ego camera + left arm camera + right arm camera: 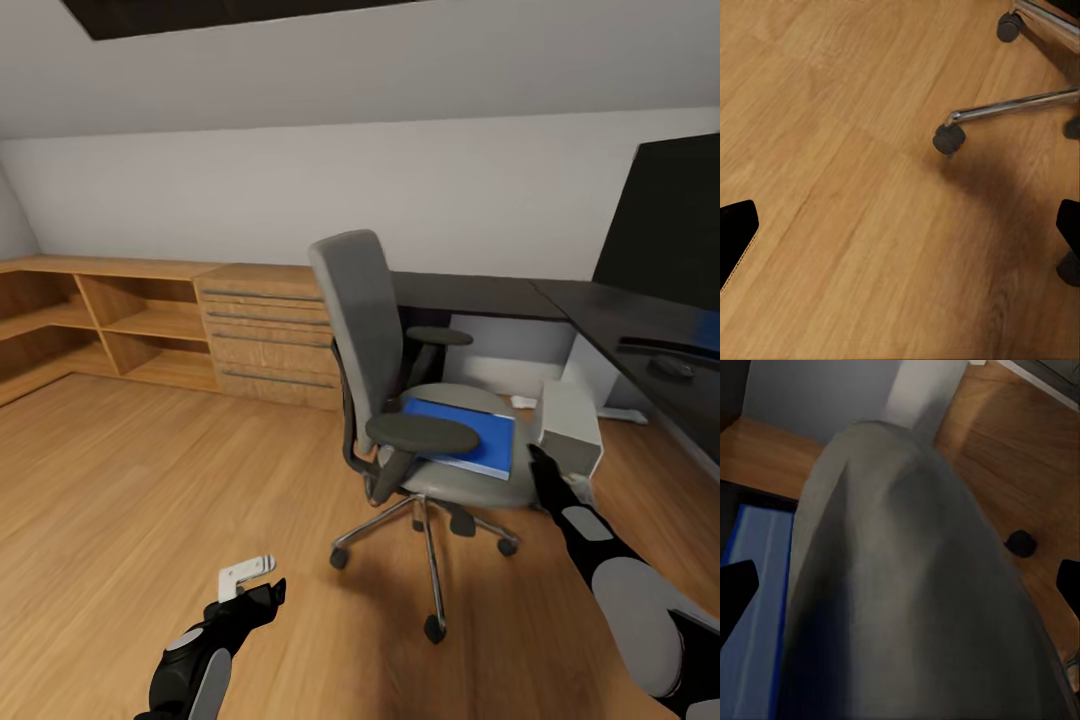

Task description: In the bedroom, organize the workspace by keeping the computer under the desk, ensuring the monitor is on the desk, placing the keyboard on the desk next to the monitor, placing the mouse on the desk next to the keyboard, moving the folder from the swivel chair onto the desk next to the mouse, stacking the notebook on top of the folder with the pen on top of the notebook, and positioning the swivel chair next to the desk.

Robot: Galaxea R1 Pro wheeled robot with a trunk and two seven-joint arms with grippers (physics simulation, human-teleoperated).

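The grey swivel chair [380,330] stands on the wooden floor in mid-room, a little away from the black desk [480,295]. A bright blue folder [470,430] lies flat on its seat [915,585], also seen as the folder [757,607] in the right wrist view. My right gripper [540,468] [900,592] is open at the seat's front right edge, just beside the folder, holding nothing. My left gripper [262,592] [900,240] hangs open low over the floor, left of the chair's chrome base [1012,105]. The monitor [665,225] stands on the desk at right. The light grey computer [572,425] sits on the floor by the desk.
Light wooden shelves and drawers [180,320] line the back wall at left. Open floor [150,480] lies left of the chair. A small dark object [670,367] lies on the desk below the monitor. A small white piece [245,573] shows by my left gripper's tip.
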